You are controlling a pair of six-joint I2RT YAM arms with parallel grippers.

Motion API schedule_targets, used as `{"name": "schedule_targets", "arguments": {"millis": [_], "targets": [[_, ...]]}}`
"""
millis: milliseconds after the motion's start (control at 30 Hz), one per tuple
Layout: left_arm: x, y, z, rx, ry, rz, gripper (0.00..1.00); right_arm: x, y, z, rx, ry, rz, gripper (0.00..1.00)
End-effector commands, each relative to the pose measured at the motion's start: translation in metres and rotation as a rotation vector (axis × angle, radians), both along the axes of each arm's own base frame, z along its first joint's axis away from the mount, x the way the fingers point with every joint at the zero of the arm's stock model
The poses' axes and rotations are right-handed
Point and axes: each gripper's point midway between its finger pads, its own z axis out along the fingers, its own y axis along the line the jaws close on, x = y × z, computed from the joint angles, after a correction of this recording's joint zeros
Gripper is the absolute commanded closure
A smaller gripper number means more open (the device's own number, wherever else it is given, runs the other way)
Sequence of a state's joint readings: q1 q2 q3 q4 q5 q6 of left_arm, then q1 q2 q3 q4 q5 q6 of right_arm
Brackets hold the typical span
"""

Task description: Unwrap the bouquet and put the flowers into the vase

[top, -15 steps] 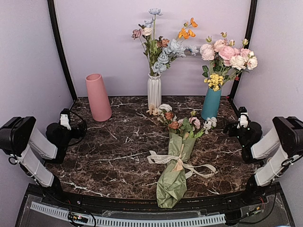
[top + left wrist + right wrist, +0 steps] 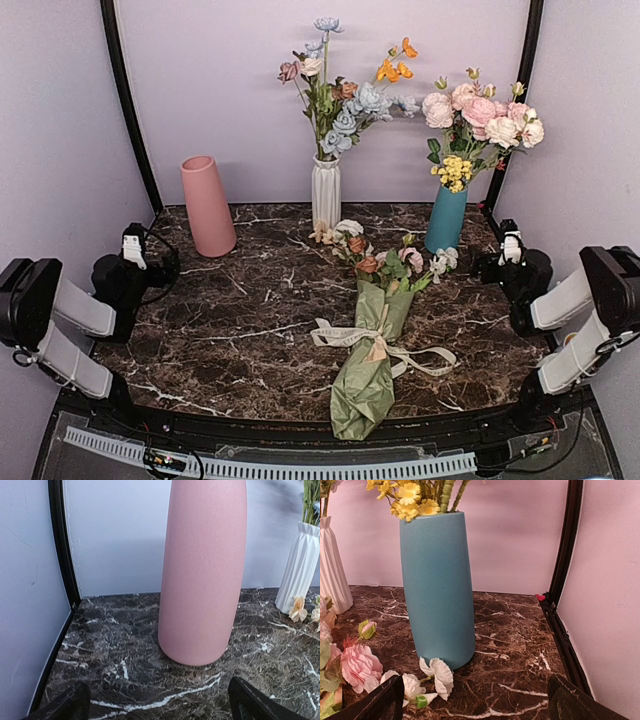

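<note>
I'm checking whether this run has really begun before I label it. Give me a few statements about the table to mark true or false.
1. The bouquet lies on the table, wrapped and tied. True.
2. The pink vase already holds stems. False: nothing stands in it.
3. The left gripper and the right gripper have their fingers spread and hold nothing. True.
4. In the top view, the white vase stands to the right of the teal vase. False: it stands to its left.
5. The bouquet's flowers point toward the back, some lying close to the teal vase's foot. True.
</note>
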State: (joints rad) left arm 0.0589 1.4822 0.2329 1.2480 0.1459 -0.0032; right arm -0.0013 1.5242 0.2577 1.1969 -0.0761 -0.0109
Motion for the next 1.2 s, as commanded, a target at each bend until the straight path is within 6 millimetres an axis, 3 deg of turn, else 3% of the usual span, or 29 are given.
{"name": "schedule_targets", "arguments": {"millis": [0,100,233,433,533,600,667,733,933,1067,1167], "targets": [[0.001,0.002,0.036,0.008,-0.041,0.006,0.01,0.010,0.025,0.017,-0.064,0.001,0.098,0.01],[0.003,0.002,0.046,0.002,-0.002,0.005,0.01,0.006,0.032,0.032,-0.096,-0.020,0.103,0.01],[0.014,-0.001,0.057,-0.011,0.112,-0.017,0.01,0.003,0.040,0.066,-0.100,-0.078,0.107,0.01],[0.014,-0.005,0.092,-0.111,0.228,-0.022,0.01,-0.002,0.080,0.113,-0.107,-0.088,0.168,0.01],[0.010,-0.012,0.104,-0.152,0.315,-0.050,0.01,-0.008,0.084,0.142,0.042,-0.113,0.145,0.01],[0.006,-0.017,0.110,-0.161,0.362,-0.073,0.01,-0.008,0.064,0.153,0.300,-0.092,0.022,0.01],[0.004,-0.008,0.103,-0.214,0.413,0.003,0.01,-0.008,0.042,0.142,0.503,-0.004,-0.121,0.01],[0.003,-0.021,0.096,-0.219,0.467,-0.073,0.01,-0.012,0.034,0.126,0.572,0.085,-0.179,0.01],[-0.006,-0.050,0.091,-0.286,0.569,-0.200,0.02,-0.013,0.043,0.084,0.638,0.263,-0.147,0.01],[-0.019,-0.088,0.078,-0.233,0.621,-0.305,0.05,-0.021,0.062,0.069,0.586,0.349,-0.110,0.01],[-0.031,-0.122,0.070,-0.208,0.658,-0.413,0.07,-0.029,0.098,0.054,0.556,0.456,-0.012,0.04]]}}
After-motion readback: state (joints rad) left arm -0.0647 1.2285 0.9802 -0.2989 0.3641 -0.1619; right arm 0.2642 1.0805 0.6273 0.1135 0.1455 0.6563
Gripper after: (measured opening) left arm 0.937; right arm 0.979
